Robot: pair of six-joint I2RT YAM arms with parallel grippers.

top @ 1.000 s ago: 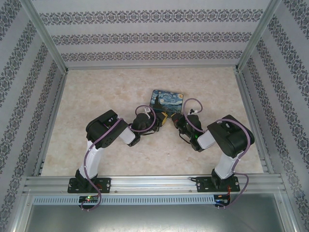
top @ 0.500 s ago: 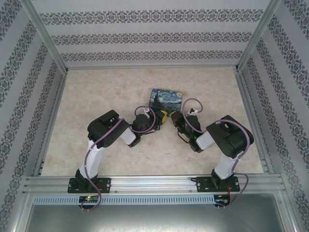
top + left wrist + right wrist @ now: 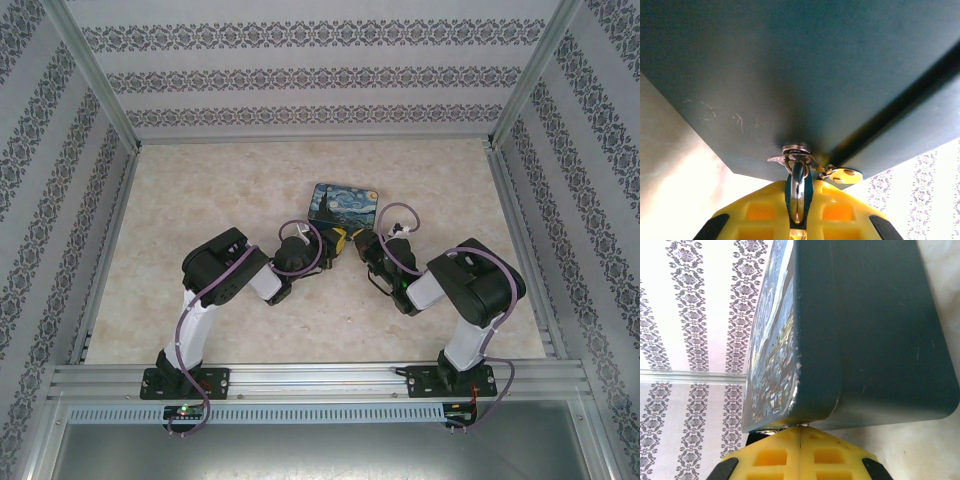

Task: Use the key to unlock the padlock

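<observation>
Well, seen from my left wrist, the thing I have hold of is a slim silver metal piece [image 3: 797,200] (key blade or part of the padlock, I cannot tell which). It stands upright between the yellow fingers [image 3: 775,194] of my left gripper [image 3: 797,186], whose jaws are drawn in narrow and clamp it. Its upper end meets a small metal fitting [image 3: 796,151] at the lower edge of a dark teal box [image 3: 805,75], and a little shiny tab [image 3: 841,175] hangs just beside that fitting, to its right. From my right wrist, my right gripper [image 3: 800,432] has its yellow jaws pressed together so that a thin seam runs between them. A glint of metal [image 3: 769,430] shows at the left of their tips, too small for me to name. The box's rounded corner is right above those tips, its painted lid facing left and its plain dark side towards the camera. From above, both my grippers meet tip to tip at the near edge of the box, which has a swirling blue night-sky picture on top. It sits near the middle of the pale marbled table [image 3: 200,190]. My arms bend in from either side, and patterned wallpaper walls [image 3: 300,80] stand around the table.
</observation>
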